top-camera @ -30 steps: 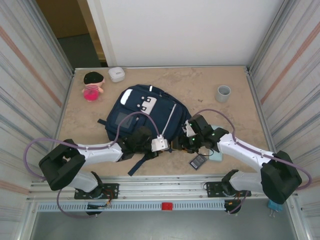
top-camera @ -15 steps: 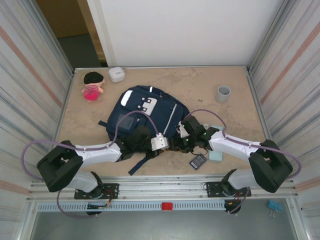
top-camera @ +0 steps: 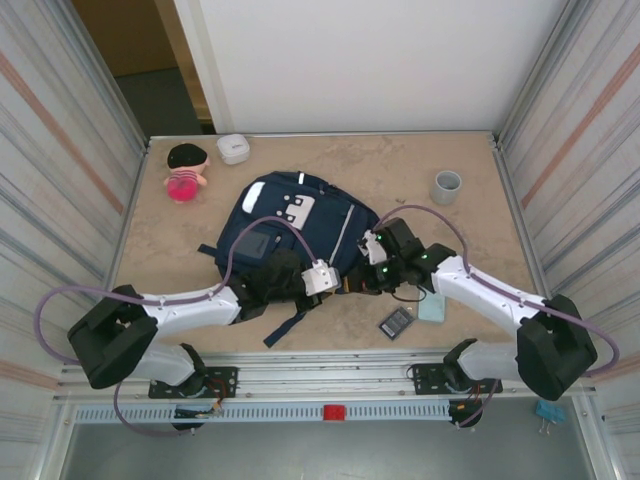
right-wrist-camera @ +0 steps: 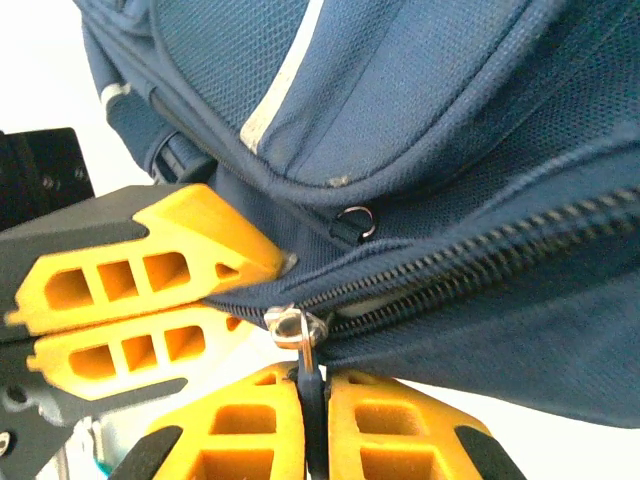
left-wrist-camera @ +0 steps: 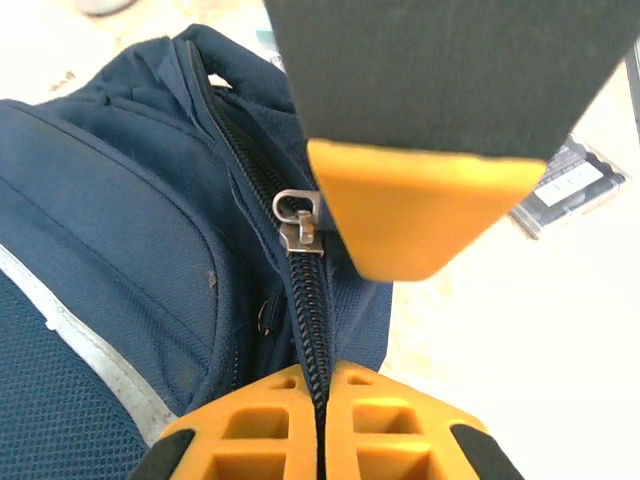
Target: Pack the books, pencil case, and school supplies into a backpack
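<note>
While the backpack (top-camera: 285, 225) lies mid-table (top-camera: 470, 240) in the top view, the left gripper (top-camera: 338, 288) and right gripper (top-camera: 358, 284) meet at its near right edge. The pencil case (top-camera: 432, 308) and a dark grey gridded rectangle (top-camera: 397, 322) lie just beside them. From the left wrist, the left gripper's orange fingers (left-wrist-camera: 250, 435) are clenched on the backpack's zipper seam, below the zipper pull (left-wrist-camera: 298, 220). From the right wrist, the right gripper pinches that zipper pull between closed pads (right-wrist-camera: 240, 430).
</note>
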Robot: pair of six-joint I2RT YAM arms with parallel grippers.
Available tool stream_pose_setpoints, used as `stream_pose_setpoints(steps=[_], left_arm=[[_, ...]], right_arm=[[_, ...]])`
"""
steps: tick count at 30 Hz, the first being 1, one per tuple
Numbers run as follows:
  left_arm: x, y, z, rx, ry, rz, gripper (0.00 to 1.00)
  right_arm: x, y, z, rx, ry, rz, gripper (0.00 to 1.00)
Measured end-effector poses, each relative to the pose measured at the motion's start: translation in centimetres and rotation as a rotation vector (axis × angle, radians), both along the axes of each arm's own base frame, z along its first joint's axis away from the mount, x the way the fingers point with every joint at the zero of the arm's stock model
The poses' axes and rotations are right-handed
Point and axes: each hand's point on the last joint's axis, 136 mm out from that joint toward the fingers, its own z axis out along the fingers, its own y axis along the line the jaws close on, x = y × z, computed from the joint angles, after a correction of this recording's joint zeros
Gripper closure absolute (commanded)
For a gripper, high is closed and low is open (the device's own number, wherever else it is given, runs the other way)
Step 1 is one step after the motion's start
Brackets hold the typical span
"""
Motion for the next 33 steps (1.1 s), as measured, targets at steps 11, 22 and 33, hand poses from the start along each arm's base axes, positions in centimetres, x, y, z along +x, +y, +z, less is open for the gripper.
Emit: stream_pose_setpoints(steps=[11,22,33], left_arm=[[-0.4,0.5,-0.4,0.034,0.015,0.006,0.99],[-0.9,1.0,-1.1,0.045,0.072,0.024,0.96],[-1.7,1.7,-2.1,0.058,0.122,0.018,0.96]], right_arm=[[0.8,-1.8,1.6,0.025,0.028,0.047,1.00],[-0.4,-0.5,1.5,0.012,0.000,0.124,1.00],[-1.0,0.4,-0.4,-0.042,0.013,0.170,0.81]])
